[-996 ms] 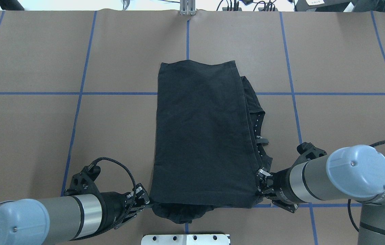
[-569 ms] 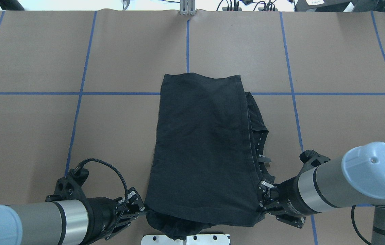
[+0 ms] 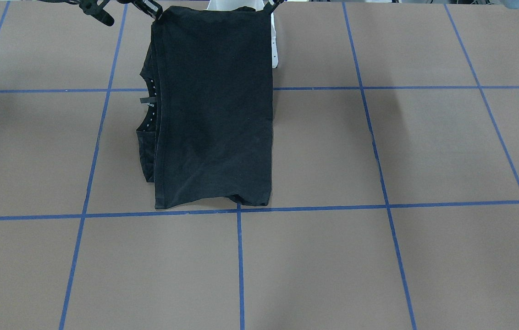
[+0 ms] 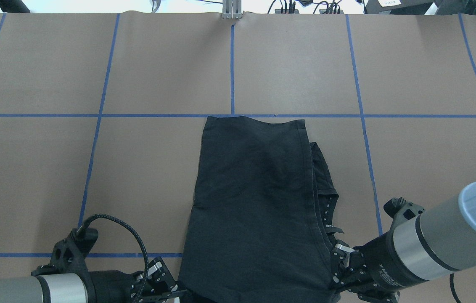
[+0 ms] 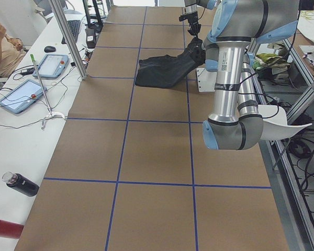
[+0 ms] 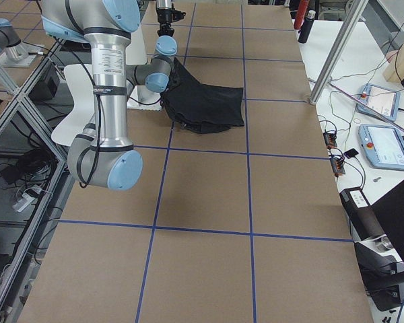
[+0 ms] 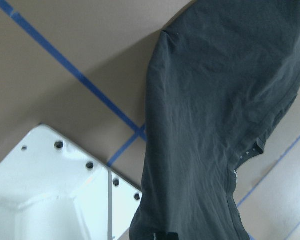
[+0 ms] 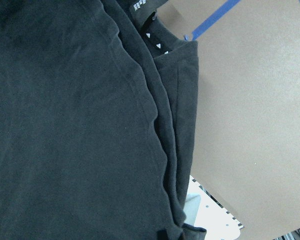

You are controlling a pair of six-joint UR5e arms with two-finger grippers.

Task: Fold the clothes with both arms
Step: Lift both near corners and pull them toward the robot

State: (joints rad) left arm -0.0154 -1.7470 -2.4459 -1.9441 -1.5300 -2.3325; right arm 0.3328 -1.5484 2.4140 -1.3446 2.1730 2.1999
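left gripper (image 4: 179, 289), right gripper (image 4: 334, 274) seemingly pinch t-shirt (image 4: 255, 202) corners; cloth partly hides white pedestal (image 7: 55, 190).

Bare table (image 4: 137, 168) flanks the T-shirt (image 4: 255, 202) on both sides; the white pedestal (image 7: 55, 190) sits under its near, lifted edge

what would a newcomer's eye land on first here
A black shirt, folded into a long strip, lies mid-table, its near end lifted off the brown table. The left claw and right claw each pinch a near corner of it at the robot's edge. Blue lines grid the table.
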